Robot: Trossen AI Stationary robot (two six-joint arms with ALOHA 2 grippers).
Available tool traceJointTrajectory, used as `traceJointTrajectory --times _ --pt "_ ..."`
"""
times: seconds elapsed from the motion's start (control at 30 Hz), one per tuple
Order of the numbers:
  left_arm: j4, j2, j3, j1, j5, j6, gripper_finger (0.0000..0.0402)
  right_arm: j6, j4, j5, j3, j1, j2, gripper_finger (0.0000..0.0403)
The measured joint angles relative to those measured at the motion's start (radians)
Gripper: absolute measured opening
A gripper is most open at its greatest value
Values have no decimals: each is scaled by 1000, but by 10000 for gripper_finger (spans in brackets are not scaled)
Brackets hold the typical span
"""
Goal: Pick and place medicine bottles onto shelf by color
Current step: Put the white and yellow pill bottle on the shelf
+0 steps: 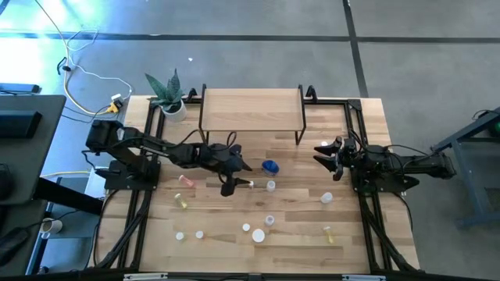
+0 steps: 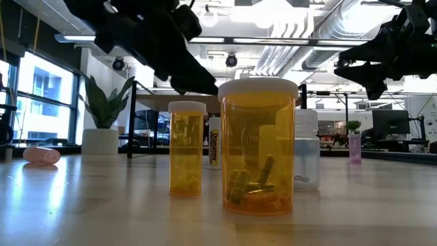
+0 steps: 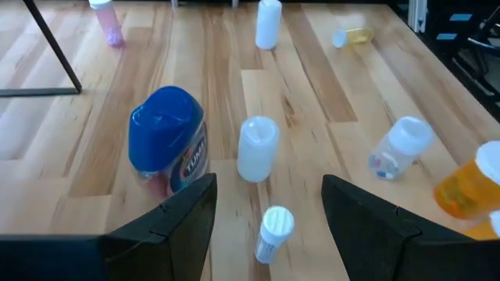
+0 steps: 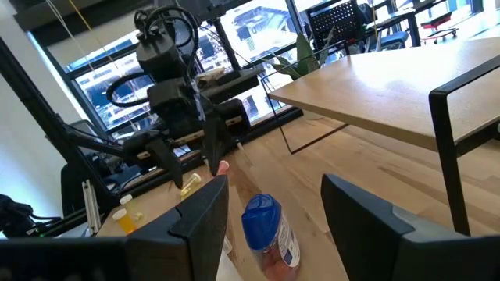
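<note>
left gripper (image 1: pixel 237 176) hangs over mid-table just in front of the shelf (image 1: pixel 251 106), fingers spread wide, holding nothing; in its wrist view a small white bottle (image 3: pixel 273 232) lies between the fingers (image 3: pixel 178 218), not touched. blue bottle (image 1: pixel 270 166) stands just beside that gripper, a white-capped bottle (image 1: pixel 271 186) near it. right gripper (image 1: pixel 326 152) waits at the right side of the table near the shelf's leg, fingers apart, empty. other small bottles lie scattered across the front half of the table (image 1: pixel 367 234): a yellow one (image 1: pixel 329 232), a pink one (image 1: pixel 186 179), white ones. shelf top is bare. potted plant (image 1: pixel 169 94) sits at the back left corner.
</note>
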Motion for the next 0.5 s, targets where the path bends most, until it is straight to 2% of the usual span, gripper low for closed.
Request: traceJointTrajectory --times 0.5 --pt "45 119 0 -20 2 0 222 0 0 0 0 0 0 197"
